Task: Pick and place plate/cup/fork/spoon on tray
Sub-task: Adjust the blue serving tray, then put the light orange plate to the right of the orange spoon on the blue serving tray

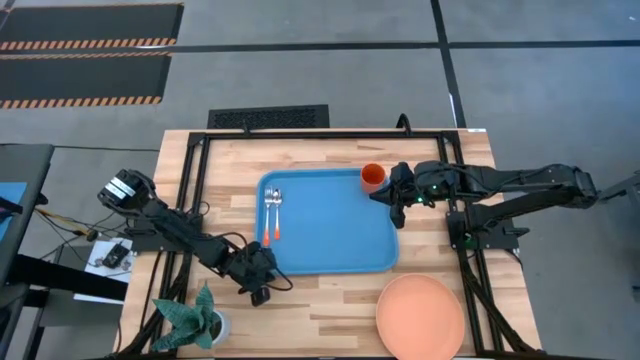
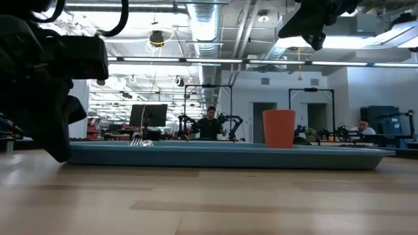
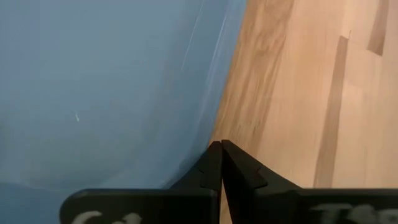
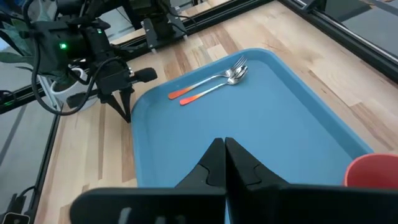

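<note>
the large round flat salmon-orange plate lies on the wooden table, off the bright blue plastic tray. it looks stiff, smooth and light, so the rim is the best hold. the left gripper and right gripper both have fingers pressed together, empty.

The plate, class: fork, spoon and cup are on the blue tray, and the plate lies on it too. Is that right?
Not quite. The plate lies on the bare table, off the tray's corner, as the high view shows. The fork, spoon and cup are on the tray.
</note>
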